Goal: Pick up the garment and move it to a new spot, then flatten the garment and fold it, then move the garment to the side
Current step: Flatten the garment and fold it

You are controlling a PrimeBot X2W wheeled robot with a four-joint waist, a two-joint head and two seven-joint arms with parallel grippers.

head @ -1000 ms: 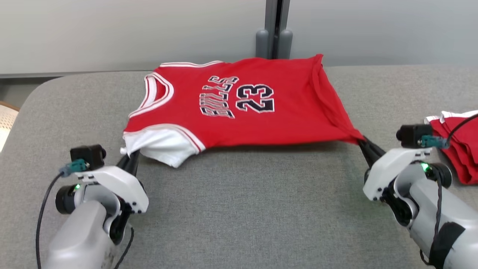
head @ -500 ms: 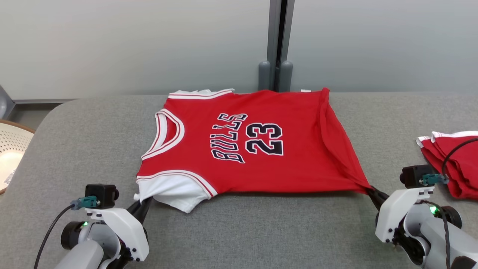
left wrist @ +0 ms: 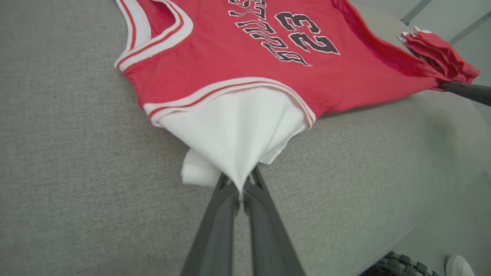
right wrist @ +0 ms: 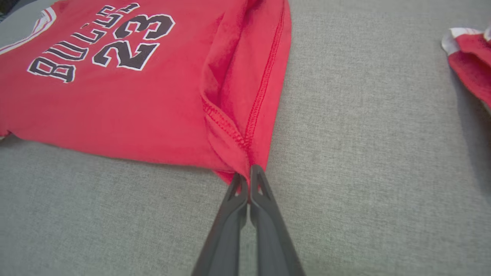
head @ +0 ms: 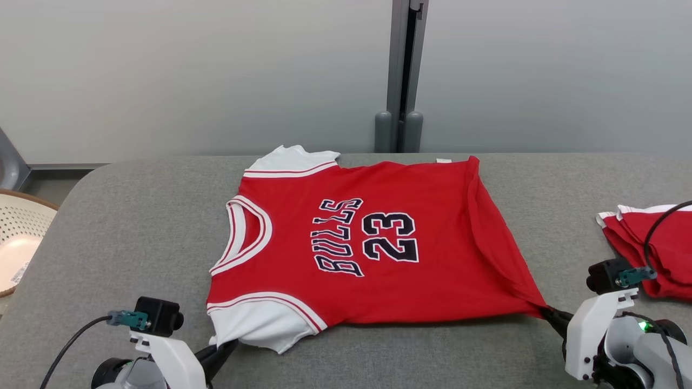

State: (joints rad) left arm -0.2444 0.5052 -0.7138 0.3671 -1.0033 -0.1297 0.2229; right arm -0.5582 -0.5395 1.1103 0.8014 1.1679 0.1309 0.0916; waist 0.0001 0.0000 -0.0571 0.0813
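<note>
The garment (head: 373, 254) is a red jersey with white sleeves and "BULLS 23" in dark print, spread face up on the grey table (head: 135, 216). Its collar points left in the head view. My left gripper (left wrist: 241, 180) is shut on the near white sleeve (left wrist: 238, 130), which is pulled to a point between the fingers. My right gripper (right wrist: 248, 174) is shut on the red hem corner (right wrist: 234, 153) at the garment's near right. Both also appear low in the head view, the left gripper (head: 230, 346) and the right gripper (head: 549, 313).
A second pile of red and white cloth (head: 649, 243) lies at the table's right edge. A pale perforated basket (head: 19, 243) stands off the table's left end. A grey wall with a vertical post (head: 403, 75) rises behind the table.
The head camera has tilted up, so more wall appears. Both grippers have drawn the garment toward the near edge, and it lies flatter; the far white sleeve is now in sight.
</note>
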